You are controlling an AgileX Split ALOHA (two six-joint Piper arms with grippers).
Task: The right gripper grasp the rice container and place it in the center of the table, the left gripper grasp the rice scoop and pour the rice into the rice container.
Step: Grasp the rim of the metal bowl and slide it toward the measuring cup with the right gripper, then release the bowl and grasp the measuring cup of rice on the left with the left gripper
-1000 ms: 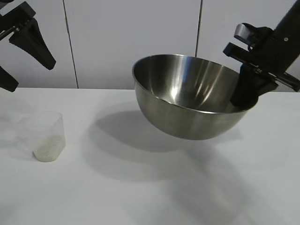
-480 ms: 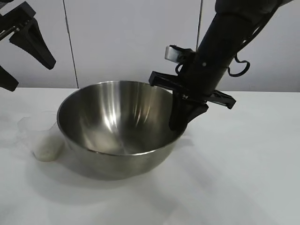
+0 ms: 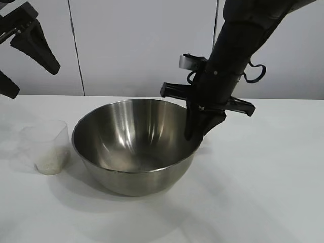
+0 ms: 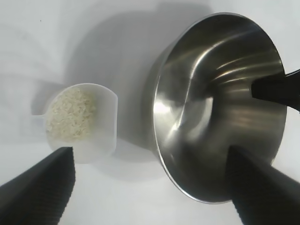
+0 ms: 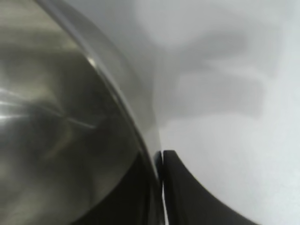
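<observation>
Right claw [image 3: 195,132] pinching steel rice container [image 3: 134,147] rim, left claw [image 3: 15,50] wide — white table [image 3: 263,172], pale panelled wall [image 3: 142,45]

The exterior camera faced the arms, from above the bowl [image 3: 134,147]. The left wrist camera looked down on it; the right wrist camera sat tight against its rim.
</observation>
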